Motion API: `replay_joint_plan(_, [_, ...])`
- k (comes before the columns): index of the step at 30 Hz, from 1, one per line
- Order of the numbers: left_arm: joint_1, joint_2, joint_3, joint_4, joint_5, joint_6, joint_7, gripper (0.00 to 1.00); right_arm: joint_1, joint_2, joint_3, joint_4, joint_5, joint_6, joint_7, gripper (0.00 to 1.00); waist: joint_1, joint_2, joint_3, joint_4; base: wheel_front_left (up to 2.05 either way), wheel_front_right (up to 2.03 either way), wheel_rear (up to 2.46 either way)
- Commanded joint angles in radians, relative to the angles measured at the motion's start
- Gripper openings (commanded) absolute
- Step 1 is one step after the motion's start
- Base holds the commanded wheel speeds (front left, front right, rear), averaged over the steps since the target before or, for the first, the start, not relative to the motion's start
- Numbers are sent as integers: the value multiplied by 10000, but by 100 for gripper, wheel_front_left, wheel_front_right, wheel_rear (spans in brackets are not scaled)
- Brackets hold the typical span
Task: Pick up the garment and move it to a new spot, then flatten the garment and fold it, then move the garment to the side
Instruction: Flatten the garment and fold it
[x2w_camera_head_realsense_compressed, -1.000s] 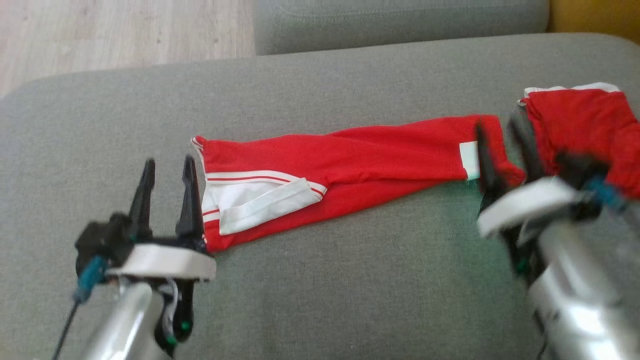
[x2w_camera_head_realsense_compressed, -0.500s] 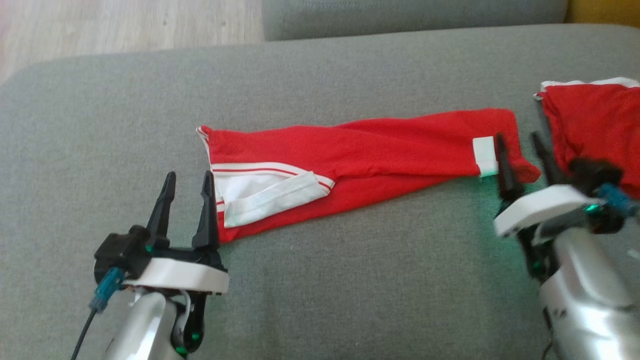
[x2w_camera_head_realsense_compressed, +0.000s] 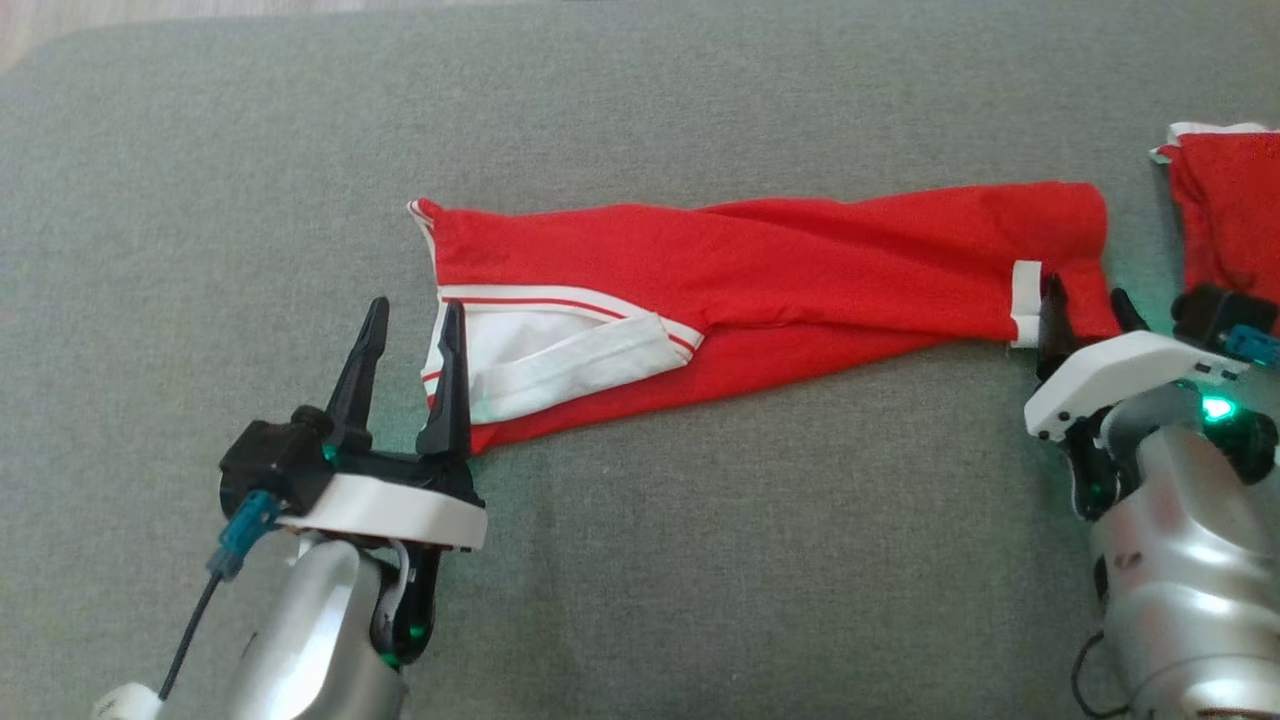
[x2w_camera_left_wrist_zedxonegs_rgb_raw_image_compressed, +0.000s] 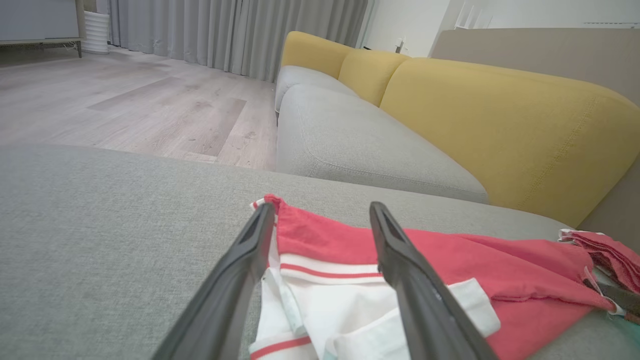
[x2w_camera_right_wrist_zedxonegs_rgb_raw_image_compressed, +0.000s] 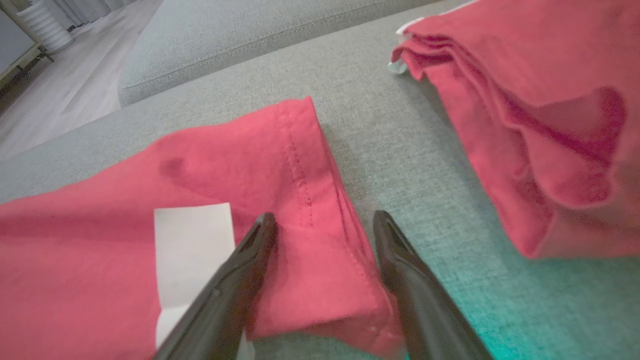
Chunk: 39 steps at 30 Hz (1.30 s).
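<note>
Garment (x2w_camera_head_realsense_compressed: 800, 270): red cloth, matt, soft-looking, w/ white trim. Sofa cushion (x2w_camera_head_realsense_compressed: 700, 560): grey woven fabric, matt, slightly coarse. Left gripper (x2w_camera_head_realsense_compressed: 416, 306) & right gripper (x2w_camera_head_realsense_compressed: 1083, 293): 2 dark matt plastic fingers each. Forearms (x2w_camera_head_realsense_compressed: 320, 640): glossy silver metal. Floor (x2w_camera_left_wrist_zedxonegs_rgb_raw_image_compressed: 125, 105): pale wood, smooth.

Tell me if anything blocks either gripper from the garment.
Nothing visible does. The open left gripper sits at the waistband end of the garment, the open right gripper at its hem; the other red pile lies apart.

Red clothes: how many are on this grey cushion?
2: one long garment stretched across the middle, one bundled red pile at the right edge, partly cut off.
</note>
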Motion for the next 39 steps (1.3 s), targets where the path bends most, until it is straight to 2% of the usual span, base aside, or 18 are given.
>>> replay_joint_plan(1, [-392, 56, 425, -204, 135, -54, -53, 100, -371, 179, 60, 0, -159, -7, 45, 100, -2, 0, 70, 61, 0, 0, 0])
replay_joint_plan(5, [-438, -8, 482, -126, 201, -117, -53, 100, -493, 253, -98, 430, -384, -7, 110, 100, -2, 0, 113, 97, 0, 0, 0])
replay_joint_plan(6, [-460, -24, 511, -106, 216, -134, -53, 100, -537, 270, -118, 537, -430, -7, 106, 93, -2, 0, 131, 100, 0, 0, 0])
replay_joint_plan(7, [-484, -37, 544, -89, 232, -150, -53, 100, -586, 285, -119, 627, -463, -7, 89, 39, -2, 0, 143, 99, 0, 0, 0])
replay_joint_plan(8, [-503, -49, 579, -74, 250, -165, -53, 100, -632, 298, -71, 685, -504, -7, 29, 0, -2, 0, 147, 92, 0, 0, 0])
replay_joint_plan(13, [-517, -85, 730, -21, 368, -219, -53, 100, -803, 194, 55, 656, -742, -7, -447, 0, -2, 0, 53, -55, 0, 0, 0])
replay_joint_plan(23, [-446, -153, 795, -94, 572, -293, -53, 100, -789, -1317, 18, 203, -976, -7, -639, 0, -2, 0, -403, -582, 0, 0, 0])
replay_joint_plan(26, [-416, -183, 773, -103, 578, -303, -53, 100, -815, -1520, -33, 111, -940, -7, -579, 0, -2, 0, -513, -628, 0, 0, 0])
replay_joint_plan(31, [-315, -219, 720, -82, 552, -315, -53, 100, -787, -1260, 228, -46, -855, -7, -508, 0, -2, 0, -810, -547, 0, 0, 0])
replay_joint_plan(39, [32, -121, 888, -65, 551, -324, -53, 100, -701, -275, 1267, -607, -245, -7, -292, 0, -2, 0, -1554, -146, 0, 0, 0])
